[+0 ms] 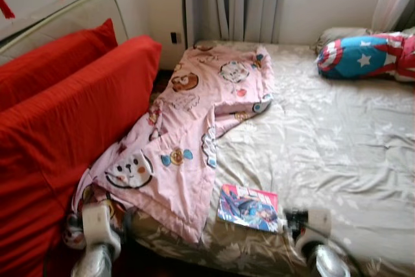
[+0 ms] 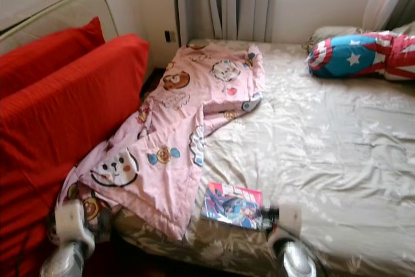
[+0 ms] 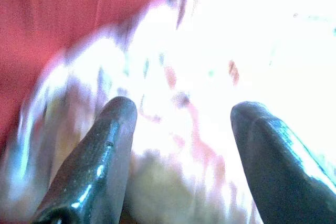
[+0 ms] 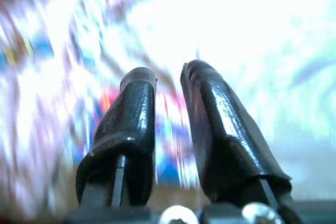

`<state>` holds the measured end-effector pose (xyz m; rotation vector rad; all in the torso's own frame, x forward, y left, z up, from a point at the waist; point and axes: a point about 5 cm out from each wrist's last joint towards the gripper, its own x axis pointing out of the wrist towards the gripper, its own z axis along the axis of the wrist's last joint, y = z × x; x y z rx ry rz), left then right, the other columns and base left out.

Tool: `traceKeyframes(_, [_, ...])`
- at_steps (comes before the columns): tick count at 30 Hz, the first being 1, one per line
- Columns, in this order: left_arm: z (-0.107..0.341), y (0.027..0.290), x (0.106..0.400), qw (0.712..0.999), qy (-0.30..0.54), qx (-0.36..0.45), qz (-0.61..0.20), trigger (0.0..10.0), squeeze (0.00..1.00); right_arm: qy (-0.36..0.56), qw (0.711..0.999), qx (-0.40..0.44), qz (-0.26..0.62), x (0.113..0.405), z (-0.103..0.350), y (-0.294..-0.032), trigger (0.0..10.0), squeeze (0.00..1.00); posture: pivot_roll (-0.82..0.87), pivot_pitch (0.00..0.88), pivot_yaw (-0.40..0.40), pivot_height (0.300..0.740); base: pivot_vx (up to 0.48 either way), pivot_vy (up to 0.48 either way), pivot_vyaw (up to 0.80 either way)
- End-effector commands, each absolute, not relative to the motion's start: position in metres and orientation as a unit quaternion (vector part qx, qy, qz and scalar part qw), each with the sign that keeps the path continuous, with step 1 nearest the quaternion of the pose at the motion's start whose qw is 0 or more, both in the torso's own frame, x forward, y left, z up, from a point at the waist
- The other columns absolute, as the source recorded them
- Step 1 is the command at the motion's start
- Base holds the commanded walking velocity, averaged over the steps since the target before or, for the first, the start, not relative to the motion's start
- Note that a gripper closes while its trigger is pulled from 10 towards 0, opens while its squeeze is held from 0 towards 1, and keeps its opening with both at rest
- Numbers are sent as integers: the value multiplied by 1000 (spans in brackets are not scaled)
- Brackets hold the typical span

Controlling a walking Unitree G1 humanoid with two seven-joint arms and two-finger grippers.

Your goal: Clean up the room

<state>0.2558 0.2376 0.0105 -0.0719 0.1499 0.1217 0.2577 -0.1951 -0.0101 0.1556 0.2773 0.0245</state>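
A pink cartoon blanket (image 1: 194, 128) lies crumpled along the left side of the bed (image 1: 337, 154), hanging over its front corner. A colourful magazine (image 1: 249, 207) rests flat on the beige sheet near the front edge. My left gripper (image 3: 181, 111) is open and hovers low by the blanket's hanging corner (image 1: 120, 173). My right gripper (image 4: 168, 74) is at the bed's front edge just right of the magazine, fingers (image 4: 134, 108) close together with nothing between them. Both wrist views are blurred.
Big red cushions (image 1: 65, 115) lean along the left of the bed. A star-and-stripes shield pillow (image 1: 363, 56) lies at the far right by the headboard end. Grey curtains (image 1: 237, 1) hang behind. A wide stretch of bare sheet spreads across the right half.
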Motion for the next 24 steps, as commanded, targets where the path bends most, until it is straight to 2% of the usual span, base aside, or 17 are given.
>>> traceKeyframes(1, [-1,233,243,993,95,-40,56,10000,0,159,983,88,3,243,-22,-198,10000,0,-111,0,26,740,0,0,0])
traceKeyframes(5, [8,220,244,996,65,-39,45,10000,0,140,987,75,1,249,-14,-204,10000,0,-120,0,23,740,0,0,0])
traceKeyframes(13, [13,207,243,997,55,-43,37,10000,0,135,987,75,-32,249,-11,-216,10000,0,-127,0,11,740,0,0,0])
traceKeyframes(24, [10,208,238,995,65,-48,50,10000,0,158,984,76,-37,239,-19,-219,10000,0,-117,0,-6,735,0,0,0])
